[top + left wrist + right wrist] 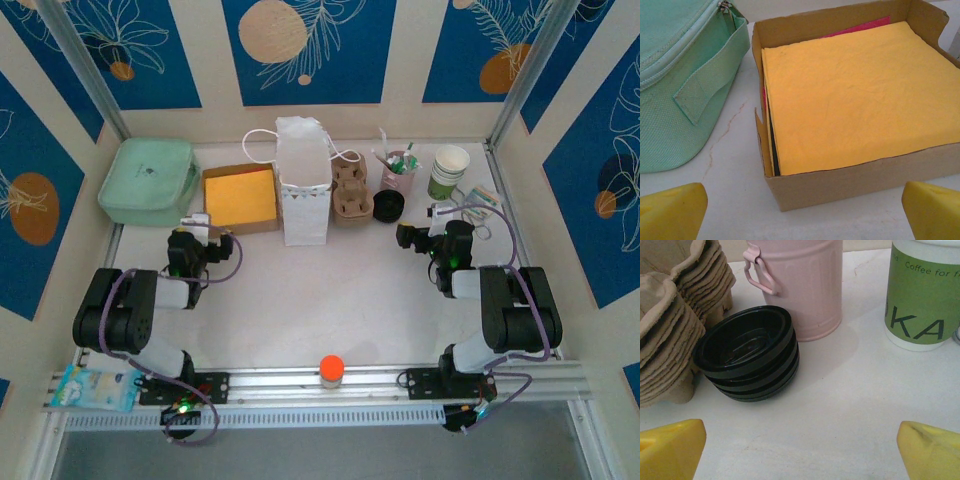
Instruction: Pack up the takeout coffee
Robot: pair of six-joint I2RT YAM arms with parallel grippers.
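Left fingers (671, 212) are hovering spread before the napkin box (840, 182), right fingers (670, 450) spread before the stacked black lids (745, 350).

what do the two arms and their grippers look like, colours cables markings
The left arm and right arm have bulky black joint housings, pale grey links and looping purple cables, with green lights near the wrists. The left gripper and right gripper have yellow fingers.
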